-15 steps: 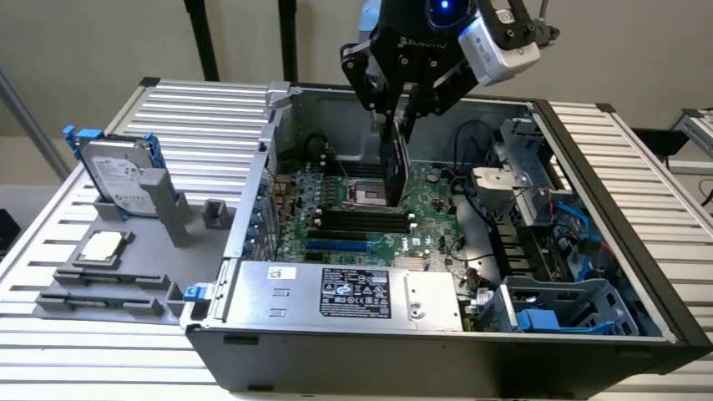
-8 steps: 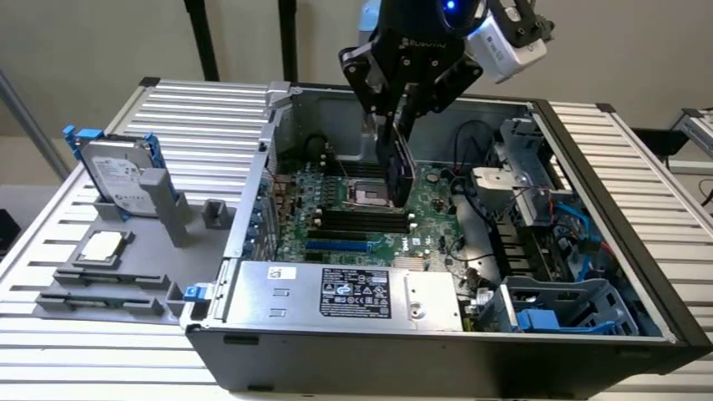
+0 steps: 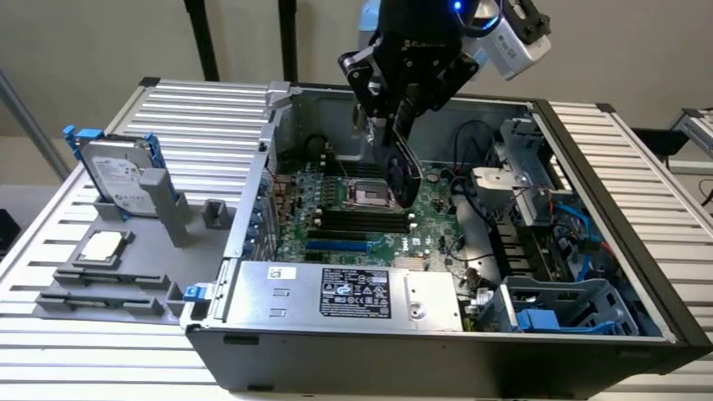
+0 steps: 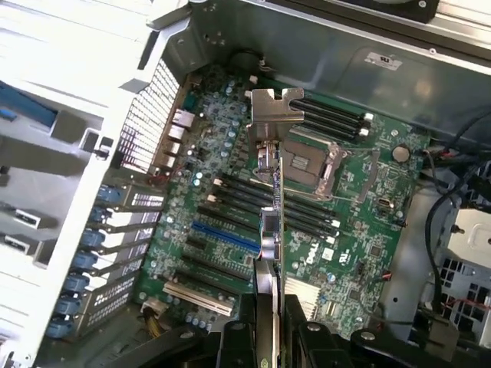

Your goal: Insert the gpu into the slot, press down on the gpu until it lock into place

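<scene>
My gripper (image 3: 396, 124) hangs over the open computer case (image 3: 579, 351), shut on the gpu (image 3: 402, 174). The gpu is a thin black card held on edge and tilted, above the motherboard (image 3: 334, 219) near the CPU socket. In the wrist view the gpu (image 4: 271, 201) runs edge-on away from my gripper (image 4: 267, 303), with its silver metal bracket (image 4: 273, 107) at the far end. The card is clear of the board. A blue expansion slot (image 4: 224, 238) lies on the board beside and below the card, and shows in the exterior view (image 3: 337, 246) too.
A silver power supply (image 3: 346, 292) fills the case's near side. Cables and drive cages (image 3: 557, 251) crowd the exterior view's right. Outside the case, a silver hard drive in a blue bracket (image 3: 117, 180) and a grey holder with a CPU chip (image 3: 103, 246) sit on the slatted table.
</scene>
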